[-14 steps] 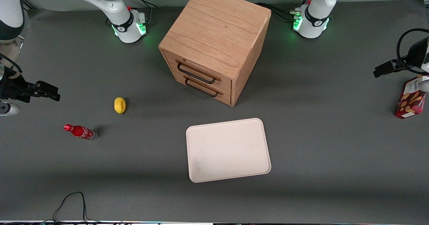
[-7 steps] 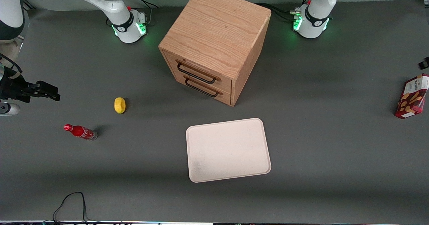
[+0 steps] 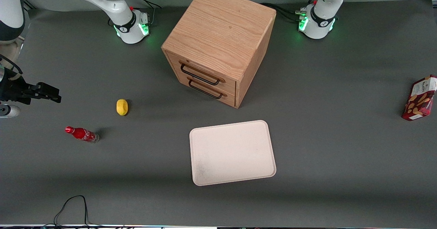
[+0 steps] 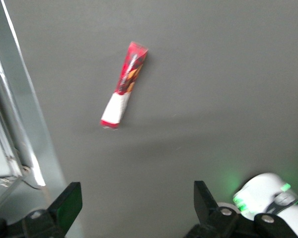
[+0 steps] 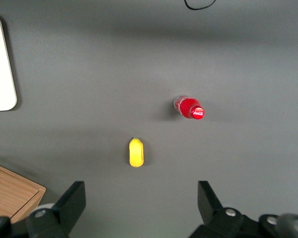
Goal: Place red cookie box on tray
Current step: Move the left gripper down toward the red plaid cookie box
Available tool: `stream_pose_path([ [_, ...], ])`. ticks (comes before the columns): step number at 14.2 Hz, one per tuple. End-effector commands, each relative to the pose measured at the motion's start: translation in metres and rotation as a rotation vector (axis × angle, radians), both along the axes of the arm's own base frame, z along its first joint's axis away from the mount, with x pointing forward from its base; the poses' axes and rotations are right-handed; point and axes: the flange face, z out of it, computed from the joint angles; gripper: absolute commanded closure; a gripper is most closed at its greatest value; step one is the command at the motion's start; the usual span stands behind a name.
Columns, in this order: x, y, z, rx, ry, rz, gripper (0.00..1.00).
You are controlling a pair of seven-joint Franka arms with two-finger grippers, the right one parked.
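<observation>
Nearest the front camera, the tray (image 3: 232, 152) is lying flat on the worktop (image 3: 324, 154) with nothing on it. From the tray, the box (image 3: 420, 97) is sitting at about two o'clock, well apart from it, right out at the working arm's end of the worktop. In the front view its long axis is running roughly from one o'clock to seven o'clock, with a white label end farthest from that camera. It is touching nothing but the worktop. Farther off, at twelve o'clock from the tray, the cabinet (image 3: 218, 44) is standing clear of the straight path between box and tray.

We are not seeing the gripper (image 4: 136, 208) in the front view at all. In the wrist view it is hovering high over the working arm's end of the worktop, with its fingers (image 4: 69, 201) spread wide and holding nothing. The box (image 4: 124, 87) is showing there as a slim strip, well below the fingers and ahead of them rather than between them.

We are judging the grasp to turn on this: the box's long axis is lying nearly square to the line joining the two fingers, only a little skewed. So we are expecting a small wrist turn, a shift forward until the strip is sitting midway between the fingers, and then a straight descent to close across its narrow width.
</observation>
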Motion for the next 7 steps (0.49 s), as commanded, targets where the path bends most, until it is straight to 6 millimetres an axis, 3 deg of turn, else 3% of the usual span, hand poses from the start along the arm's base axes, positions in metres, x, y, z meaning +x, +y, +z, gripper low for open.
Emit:
stream_pose_path([
  [1, 0.002, 0.028, 0.004, 0.015, 0.015, -0.105, 0.0],
  [7, 0.004, 0.032, -0.013, -0.01, 0.031, -0.107, 0.0],
])
